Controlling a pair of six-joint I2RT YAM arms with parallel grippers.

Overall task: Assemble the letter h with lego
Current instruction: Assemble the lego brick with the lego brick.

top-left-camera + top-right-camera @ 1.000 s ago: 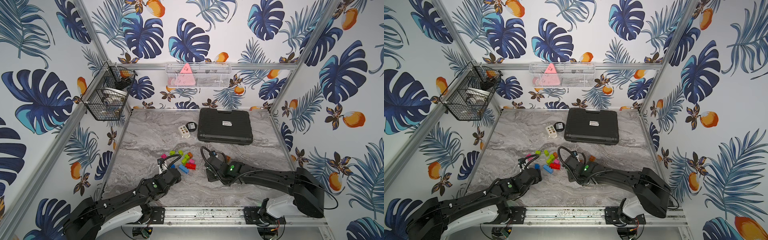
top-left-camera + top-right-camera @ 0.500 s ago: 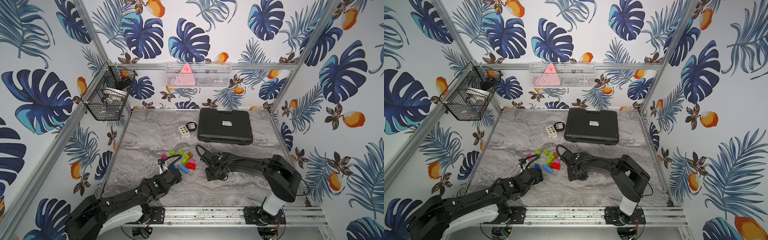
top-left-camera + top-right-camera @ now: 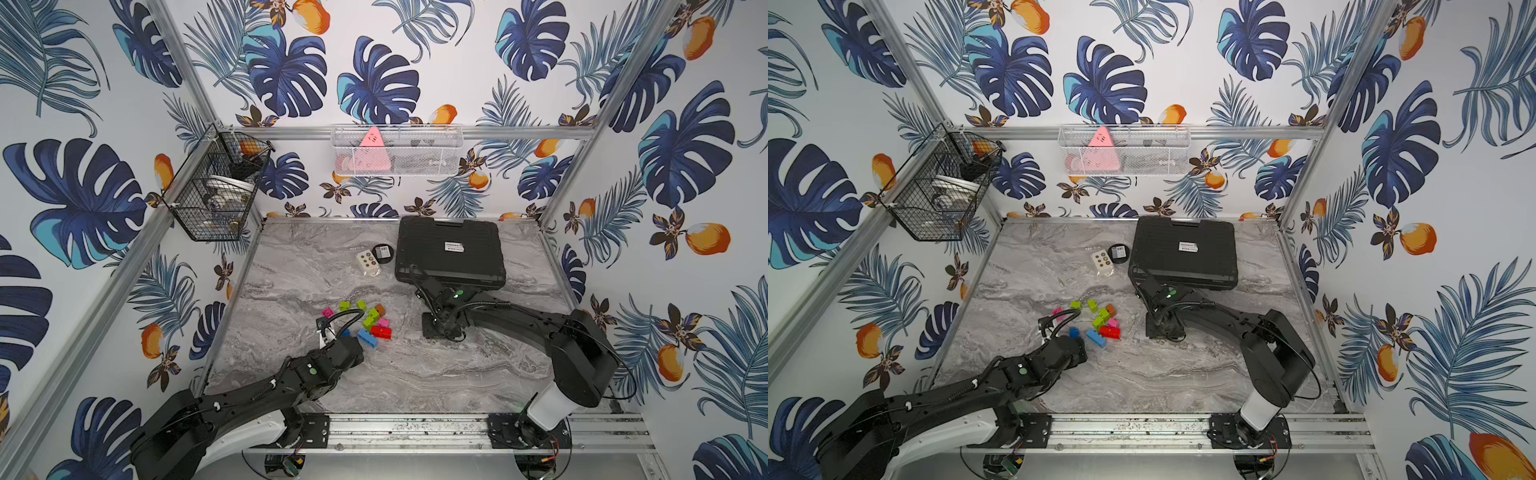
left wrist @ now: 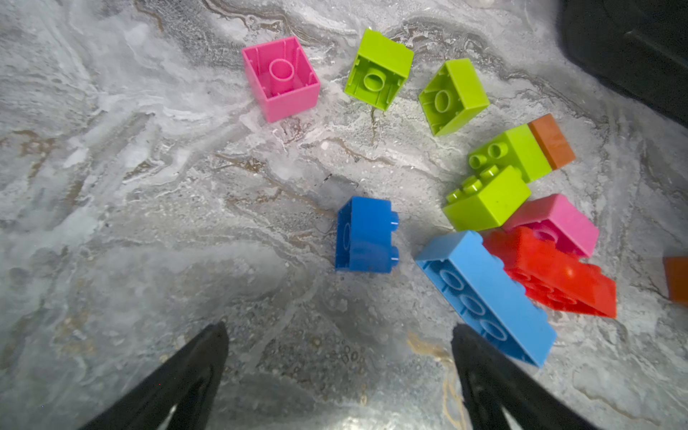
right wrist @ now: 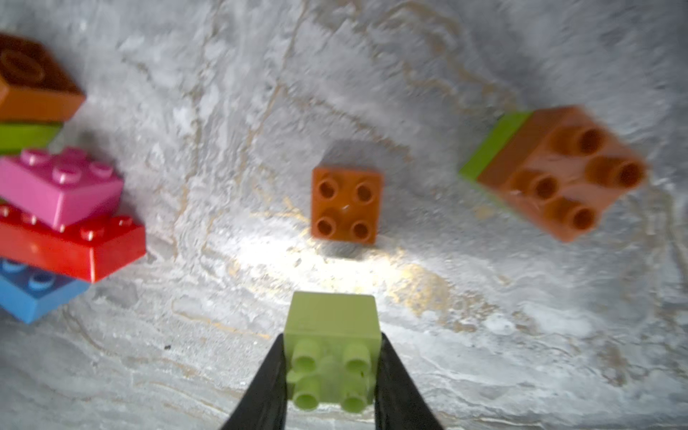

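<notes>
The lego lie in a loose pile [image 3: 368, 322] [image 3: 1100, 322] on the marble table. In the left wrist view my left gripper [image 4: 338, 329] stands open and empty over bare table. A blue brick [image 4: 366, 234] lies just ahead of it, and a long light blue brick [image 4: 484, 294] and a red brick [image 4: 551, 275] lie beside one finger. My right gripper [image 5: 332, 338] is shut on a lime green brick [image 5: 331, 320], studs toward the camera. Beyond it an orange brick [image 5: 347, 204] sits alone, and an orange-on-green pair [image 5: 558, 171] lies farther off. In both top views the right hand [image 3: 440, 328] hides its brick.
A black case [image 3: 449, 249] lies at the back, right behind my right arm. A white card with dots [image 3: 368, 262] and a black round disc [image 3: 382, 252] sit beside it. A wire basket [image 3: 216, 187] and a white mesh tray [image 3: 397, 149] hang on the walls.
My right jaws have closed onto the lime green brick and that arm's elbow has shifted. My left jaws have opened wider; the left hand has stayed by the pile.
</notes>
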